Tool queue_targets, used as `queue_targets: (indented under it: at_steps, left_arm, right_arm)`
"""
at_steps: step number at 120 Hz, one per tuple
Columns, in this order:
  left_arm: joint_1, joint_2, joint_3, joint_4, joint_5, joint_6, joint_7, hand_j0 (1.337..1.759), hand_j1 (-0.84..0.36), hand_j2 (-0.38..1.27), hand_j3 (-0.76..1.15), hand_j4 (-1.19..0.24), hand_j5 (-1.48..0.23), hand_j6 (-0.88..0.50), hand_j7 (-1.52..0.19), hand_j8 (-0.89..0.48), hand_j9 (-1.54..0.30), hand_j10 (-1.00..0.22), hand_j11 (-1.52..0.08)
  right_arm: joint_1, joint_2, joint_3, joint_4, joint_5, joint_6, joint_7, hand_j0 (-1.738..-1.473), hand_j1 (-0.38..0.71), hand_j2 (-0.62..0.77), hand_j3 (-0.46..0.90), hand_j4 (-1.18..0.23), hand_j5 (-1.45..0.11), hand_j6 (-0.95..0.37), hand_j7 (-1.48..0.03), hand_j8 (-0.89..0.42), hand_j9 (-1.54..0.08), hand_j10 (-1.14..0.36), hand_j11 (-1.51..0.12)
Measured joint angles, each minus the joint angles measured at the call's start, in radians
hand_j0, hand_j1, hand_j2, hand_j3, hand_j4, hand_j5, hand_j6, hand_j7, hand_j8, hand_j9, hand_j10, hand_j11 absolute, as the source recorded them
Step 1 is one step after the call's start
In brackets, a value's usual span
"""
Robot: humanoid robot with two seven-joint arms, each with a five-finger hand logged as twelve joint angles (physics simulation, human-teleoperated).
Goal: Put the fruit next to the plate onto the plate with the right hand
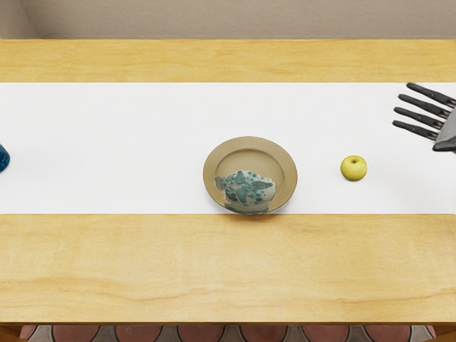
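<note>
Four slim, dark fingers [417, 116] reach in from the right edge, straight and fanned apart like the tines of a fork, holding nothing; they belong to the right hand [436, 122], whose grey, hard-looking palm is cut off by the frame, so only part of it shows. The hand hangs over the far right end of a smooth white runner [142, 142], a flat matte strip that crosses the table [214, 263] from side to side. Below and to the left of the fingertips, clear of them, sits the fruit, a small round apple [353, 168] with yellow-green skin and a dimple at its top. It rests on the runner near the plate [285, 160], on the plate's right side, with a gap of bare cloth between the two. The plate is round and shallow, with a dull golden-brown glossy finish and a broad rim; a mottled teal and pale patch shows in its lower half. At the far left edge, well apart from everything else, a sliver of a shiny blue object [2, 158] peeks into view, too cropped to identify. The tabletop on both sides of the runner is light wood with long, fine grain lines. Reddish floor tiles [214, 333] show past the near edge, and a plain beige wall [214, 18] lies past the far edge.
</note>
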Motion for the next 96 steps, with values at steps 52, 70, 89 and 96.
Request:
queue_targets:
  at_steps: [52, 70, 89, 96]
  left_arm:
    - [0.0, 0.0, 0.0, 0.0, 0.0, 0.0, 0.0, 1.658, 0.35, 0.0, 0.0, 0.0, 0.0, 0.0, 0.0, 0.0, 0.0, 0.0, 0.0]
    - [0.0, 0.0, 0.0, 0.0, 0.0, 0.0, 0.0, 1.658, 0.35, 0.0, 0.0, 0.0, 0.0, 0.0, 0.0, 0.0, 0.0, 0.0, 0.0]
    - [0.0, 0.0, 0.0, 0.0, 0.0, 0.0, 0.0, 1.658, 0.35, 0.0, 0.0, 0.0, 0.0, 0.0, 0.0, 0.0, 0.0, 0.0, 0.0]
    - [0.0, 0.0, 0.0, 0.0, 0.0, 0.0, 0.0, 1.658, 0.35, 0.0, 0.0, 0.0, 0.0, 0.0, 0.0, 0.0, 0.0, 0.0, 0.0]
  right_arm:
    - [0.05, 0.019, -0.043, 0.349, -0.643, -0.127, 0.0, -1.658, -0.24, -0.02, 0.0, -0.09, -0.12, -0.09, -0.12, -0.09, -0.12, -0.09, -0.12]
    - [0.206, 0.003, -0.357, 0.407, -0.985, -0.483, 0.0, -1.658, -0.22, -0.02, 0.0, -0.11, -0.14, -0.11, -0.14, -0.1, -0.14, -0.1, -0.14]
    - [0.278, 0.0, -0.619, 0.422, -1.159, -0.748, 0.0, -1.658, -0.22, -0.02, 0.0, -0.11, -0.14, -0.11, -0.14, -0.11, -0.14, -0.11, -0.14]
    - [0.29, 0.005, -0.681, 0.424, -1.204, -0.855, 0.0, -1.658, -0.22, -0.02, 0.0, -0.11, -0.15, -0.12, -0.15, -0.11, -0.15, -0.11, -0.15]
